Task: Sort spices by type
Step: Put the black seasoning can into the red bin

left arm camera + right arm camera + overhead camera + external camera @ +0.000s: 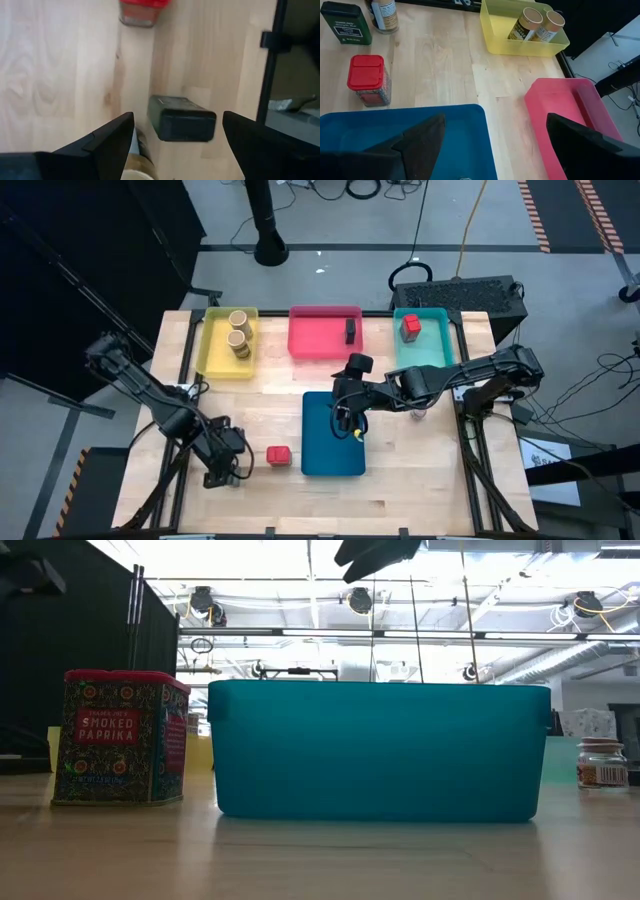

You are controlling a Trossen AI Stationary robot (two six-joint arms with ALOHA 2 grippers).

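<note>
My left gripper [228, 463] [177, 117] is open, low over the table's near left part. A black box [182, 118] lies on the wood ahead, between its fingers and untouched. A tan jar [134, 170] stands beside it, and a red-lidded paprika tin [278, 455] [120, 738] stands a little to the right. My right gripper [349, 420] [495, 117] is open above the blue tray [330, 442] [395, 135]. Two tan jars [238, 330] stand in the yellow tray [210, 345]. A dark box [351, 331] is in the pink tray [320, 338], and a red box [410, 327] is in the teal tray [435, 345].
A small grey-lidded jar [420, 415] [601, 762] stands on the table right of the blue tray. The three coloured trays line the far edge. Bare wood lies between them and the blue tray, and along the near edge.
</note>
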